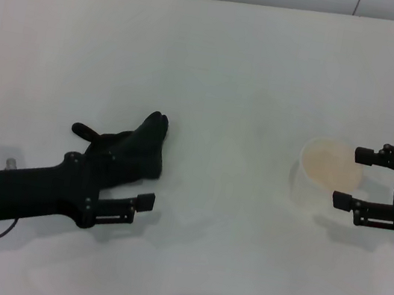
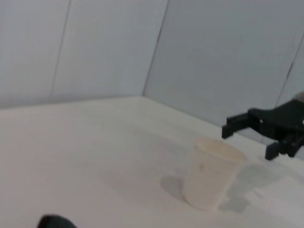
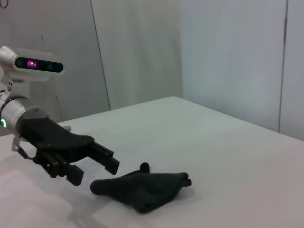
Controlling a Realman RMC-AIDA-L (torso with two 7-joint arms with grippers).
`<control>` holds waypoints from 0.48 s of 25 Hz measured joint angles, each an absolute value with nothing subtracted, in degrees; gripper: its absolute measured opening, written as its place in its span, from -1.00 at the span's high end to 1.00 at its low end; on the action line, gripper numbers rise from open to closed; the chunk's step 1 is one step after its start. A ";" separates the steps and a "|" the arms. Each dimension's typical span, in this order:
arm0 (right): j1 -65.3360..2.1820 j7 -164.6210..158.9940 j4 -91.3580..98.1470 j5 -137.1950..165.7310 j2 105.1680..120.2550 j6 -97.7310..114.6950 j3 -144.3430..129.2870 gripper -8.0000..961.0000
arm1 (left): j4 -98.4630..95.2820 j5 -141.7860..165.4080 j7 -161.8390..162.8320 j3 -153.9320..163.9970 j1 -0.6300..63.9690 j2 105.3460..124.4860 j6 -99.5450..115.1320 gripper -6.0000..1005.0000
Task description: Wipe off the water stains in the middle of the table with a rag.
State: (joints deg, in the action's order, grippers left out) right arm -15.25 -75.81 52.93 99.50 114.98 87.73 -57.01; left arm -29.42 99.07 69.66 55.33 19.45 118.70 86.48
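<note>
The black rag (image 1: 143, 146) lies crumpled on the white table (image 1: 237, 86), left of the middle. My left gripper (image 1: 131, 178) is open right at the rag's near side; one finger overlaps the rag in the head view. The right wrist view shows the left gripper (image 3: 95, 171) open and empty just beside the rag (image 3: 142, 190). My right gripper (image 1: 351, 177) is open at the right, its fingertips at the side of a whitish paper cup (image 1: 325, 173). No orange-brown water stain shows on the tabletop.
The cup (image 2: 211, 173) stands upright, with the right gripper (image 2: 249, 142) just behind it in the left wrist view. Grey wall panels rise behind the table's far edge (image 1: 221, 0).
</note>
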 joint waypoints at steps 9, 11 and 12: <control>-14.72 -67.90 51.16 99.35 115.03 88.42 -57.57 -0.79 | -29.37 100.19 70.65 55.38 19.70 118.57 86.48 -0.56; -14.71 -66.76 50.75 99.17 115.04 88.46 -57.60 -0.79 | -29.35 100.20 70.65 55.44 19.80 118.57 86.48 -0.56; -14.71 -66.76 50.75 99.17 115.04 88.46 -57.60 -0.79 | -29.35 100.20 70.64 55.46 19.85 118.56 86.48 -0.56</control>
State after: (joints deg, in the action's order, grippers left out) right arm -14.70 -66.77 50.75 99.17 115.04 88.46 -57.61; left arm -29.35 100.20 70.64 55.46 19.85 118.56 86.48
